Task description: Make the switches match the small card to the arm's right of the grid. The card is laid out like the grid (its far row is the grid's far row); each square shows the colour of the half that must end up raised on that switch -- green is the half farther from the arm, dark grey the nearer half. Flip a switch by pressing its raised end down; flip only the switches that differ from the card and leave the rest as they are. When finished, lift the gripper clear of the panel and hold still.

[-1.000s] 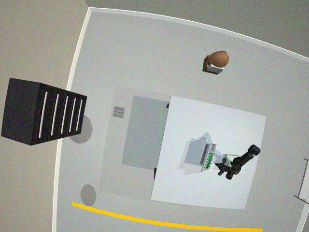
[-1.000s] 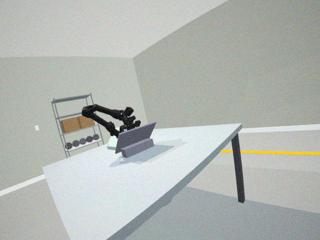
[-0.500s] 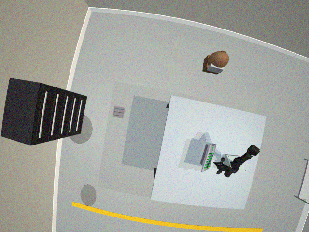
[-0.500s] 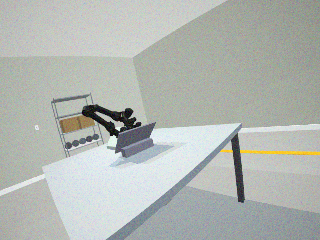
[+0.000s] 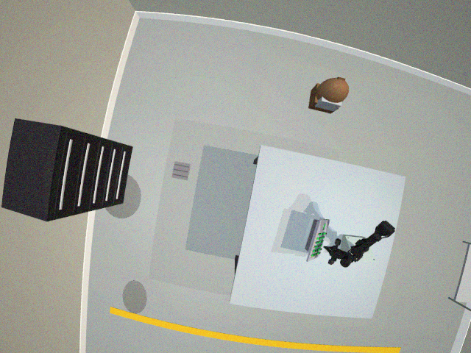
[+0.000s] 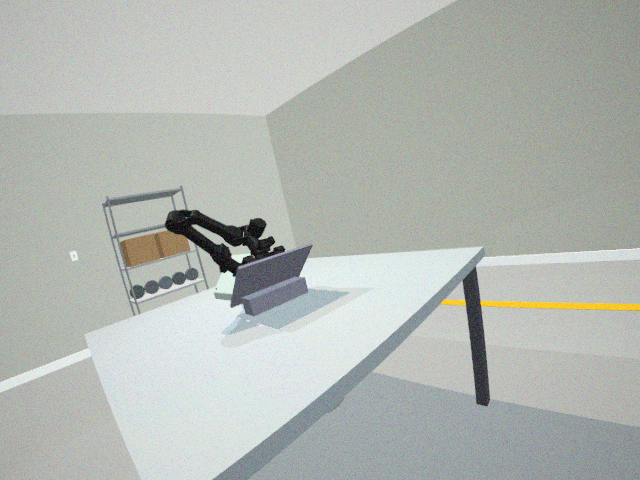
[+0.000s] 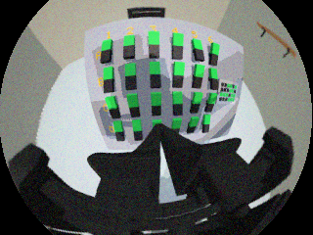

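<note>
The panel (image 7: 159,81) sits mid-table (image 6: 361,289), tilted, switch face toward the arm, long axis running across the wrist frame. The gripper (image 7: 160,136) has its fingers together on nothing, tips at the grid's bottom row. Only the wrist view shows the card (image 7: 227,90), at the panel's right edge; the exterior view shows only the panel's back. Bare tabletop surrounds the panel.

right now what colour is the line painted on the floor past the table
Yellow. The floor line shows best in the top view, curving along the floor beyond the table edge.
</note>
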Available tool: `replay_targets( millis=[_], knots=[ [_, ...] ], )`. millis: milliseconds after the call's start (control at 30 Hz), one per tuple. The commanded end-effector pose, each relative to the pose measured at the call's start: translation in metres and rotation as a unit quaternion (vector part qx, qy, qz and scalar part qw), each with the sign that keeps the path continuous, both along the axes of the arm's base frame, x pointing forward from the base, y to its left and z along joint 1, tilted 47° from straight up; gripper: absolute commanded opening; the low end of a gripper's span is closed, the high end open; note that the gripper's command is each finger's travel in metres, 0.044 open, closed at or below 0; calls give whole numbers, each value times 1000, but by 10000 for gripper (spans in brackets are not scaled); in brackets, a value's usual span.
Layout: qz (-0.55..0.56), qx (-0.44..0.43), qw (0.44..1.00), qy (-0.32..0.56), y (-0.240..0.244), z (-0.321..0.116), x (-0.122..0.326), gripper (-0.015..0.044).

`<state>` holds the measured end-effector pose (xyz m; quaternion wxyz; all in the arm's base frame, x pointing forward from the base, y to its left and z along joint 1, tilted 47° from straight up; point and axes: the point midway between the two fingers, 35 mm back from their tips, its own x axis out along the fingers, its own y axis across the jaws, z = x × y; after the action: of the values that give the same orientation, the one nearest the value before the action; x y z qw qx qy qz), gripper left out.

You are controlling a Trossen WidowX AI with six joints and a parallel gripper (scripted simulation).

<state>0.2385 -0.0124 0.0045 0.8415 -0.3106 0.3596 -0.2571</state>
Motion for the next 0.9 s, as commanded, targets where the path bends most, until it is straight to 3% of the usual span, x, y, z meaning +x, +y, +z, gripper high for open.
replay_targets(
  millis=[0,867],
  knots=[
    [1,-4,1000,11,-6,-6,-1,0],
    [1,-4,1000,11,-10,-9,3,0]
  ],
)
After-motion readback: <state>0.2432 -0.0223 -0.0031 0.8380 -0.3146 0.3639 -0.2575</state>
